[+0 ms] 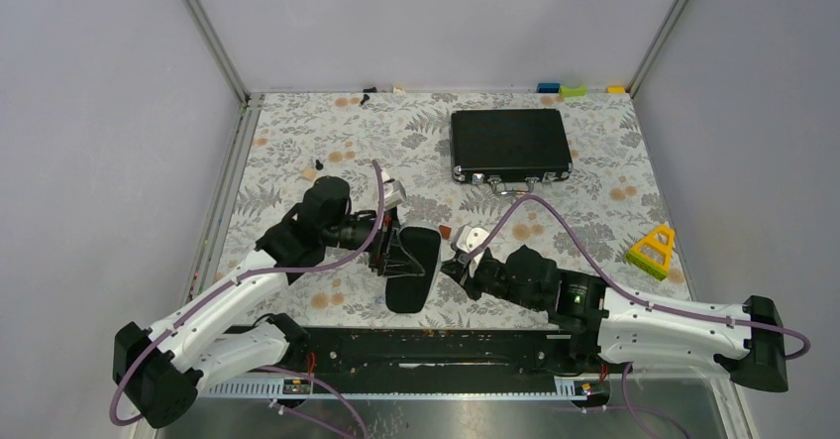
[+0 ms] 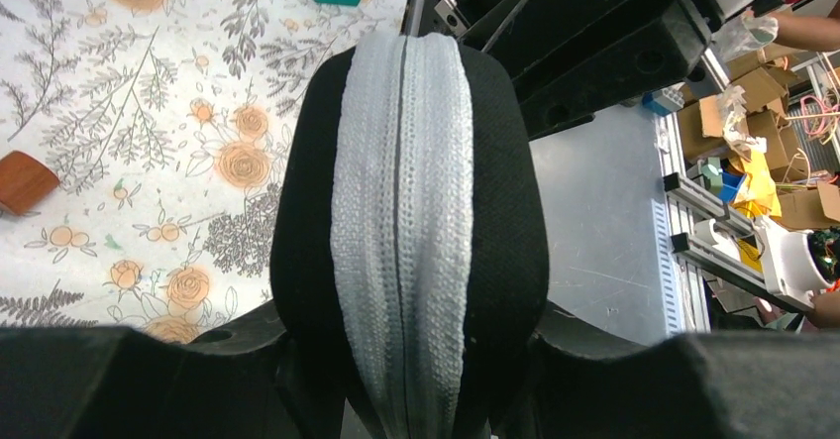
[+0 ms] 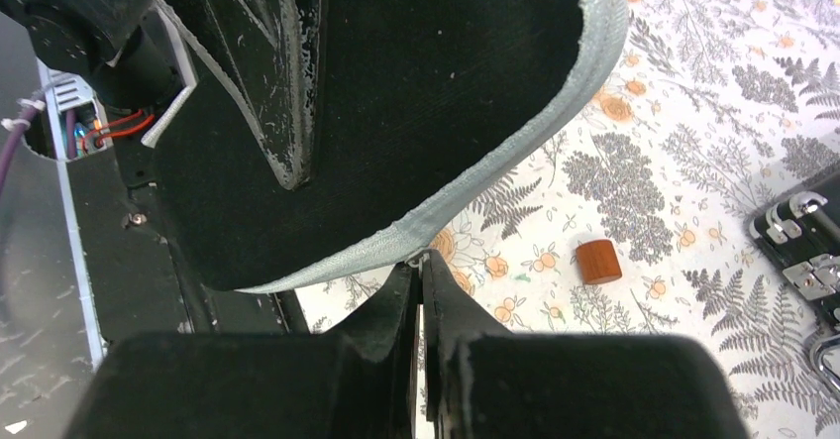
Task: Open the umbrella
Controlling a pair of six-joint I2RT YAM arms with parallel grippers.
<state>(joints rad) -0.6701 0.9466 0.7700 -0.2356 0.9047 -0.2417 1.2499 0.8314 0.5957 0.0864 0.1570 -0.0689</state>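
While the umbrella itself shows in none of the views, my read is that we're on the step before opening it, which is getting into the zipped pouch. I can only guess the umbrella is tucked inside.

Up above the flowered desk [image 1: 297,132], near the front edge, hangs the black oval case [image 1: 411,269]. The left arm reaches in low from its base, elbow folded, wrist turned towards the centre. The left pincer [image 1: 388,246] is clamped across the case from the side, and its wrist view shows the grey zip [image 2: 401,211] running fully closed down the middle.

The right arm stretches in flat from the other side. The right pincer [image 3: 420,280] has its jaws pressed nearly together right at the zip seam. Whether it has the pull tab, I cannot tell.

Next move, as I judge it: the left must brace firmly while the right drags along the curved seam without slipping off.
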